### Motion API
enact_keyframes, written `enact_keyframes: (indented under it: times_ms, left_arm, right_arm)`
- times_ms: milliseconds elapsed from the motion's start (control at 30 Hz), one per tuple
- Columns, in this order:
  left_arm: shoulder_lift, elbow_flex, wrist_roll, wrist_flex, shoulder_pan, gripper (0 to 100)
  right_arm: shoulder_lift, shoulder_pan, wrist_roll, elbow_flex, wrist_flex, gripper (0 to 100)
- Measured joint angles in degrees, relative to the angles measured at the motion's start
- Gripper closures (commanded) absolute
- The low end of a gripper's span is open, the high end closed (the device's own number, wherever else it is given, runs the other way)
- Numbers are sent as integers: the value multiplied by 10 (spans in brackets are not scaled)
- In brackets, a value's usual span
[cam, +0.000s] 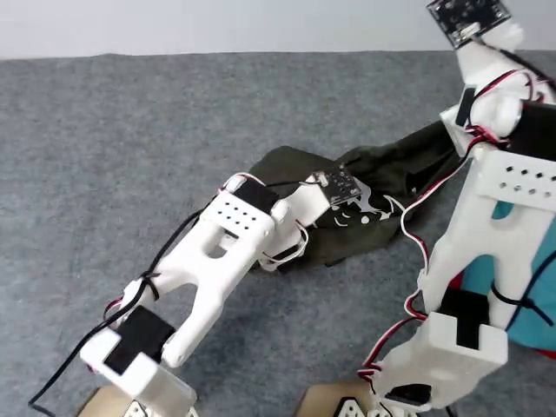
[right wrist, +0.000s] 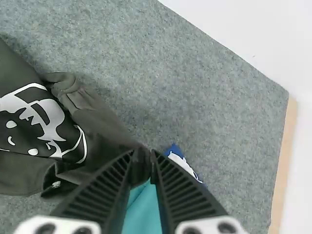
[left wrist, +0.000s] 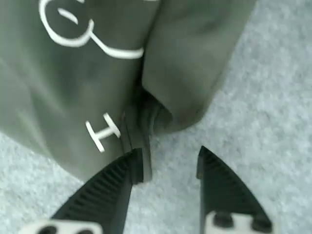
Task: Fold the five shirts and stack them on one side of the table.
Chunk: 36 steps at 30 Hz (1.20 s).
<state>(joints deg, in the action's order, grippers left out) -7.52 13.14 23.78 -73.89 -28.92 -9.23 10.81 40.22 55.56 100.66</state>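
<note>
Since the right gripper (right wrist: 143,155) is pinched tight on a fold of the dark olive shirt (cam: 395,169), that end looking lifted off the mat, the step in hand is probably straightening this shirt for a fold. The left gripper (left wrist: 169,152) is spread, one finger (left wrist: 117,180) touching the shirt's hem edge and the other over bare mat.

To do it well:
- Work the touching finger under the hem.
- Catch all layers and close fully before any pull.
- Draw both ends apart evenly so the white print lies flat and the sleeve does not bunch.

The shirt sits mid-table and runs toward the right arm. A teal shirt (right wrist: 141,207) lies under the right gripper, with a blue scrap (right wrist: 179,157) just beside it.

The surface is a grey felt mat (cam: 130,130) that likely drags on cloth. A wooden table edge (right wrist: 290,146) borders it, with plain white beyond.
</note>
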Motion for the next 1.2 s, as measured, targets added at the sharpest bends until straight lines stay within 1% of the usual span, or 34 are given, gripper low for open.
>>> enact_keyframes:
  times_ms: [200,300,433,667,700,867,967,1200]
  left_arm:
    - [-76,-48,0,-4,0,822]
    - [-110,-68,0,-7,-4,880]
    - [-142,-72,0,-7,-16,992]
    - [-136,-73,-1,-7,-21,994]
    - [-123,-73,-1,-7,-18,994]
    - [-5,-73,-51,-18,21,994]
    - [91,-79,-85,-36,63,994]
    - [309,-159,-154,-54,183,994]
  right_arm:
    - [0,0,0,0,0,988]
    - [0,0,0,0,0,988]
    - [0,0,0,0,0,988]
    - [0,0,0,0,0,988]
    - [0,0,0,0,0,988]
    - [0,0,0,0,0,988]
    - [0,0,-2,0,0,988]
    - [0,0,-55,0,0,988]
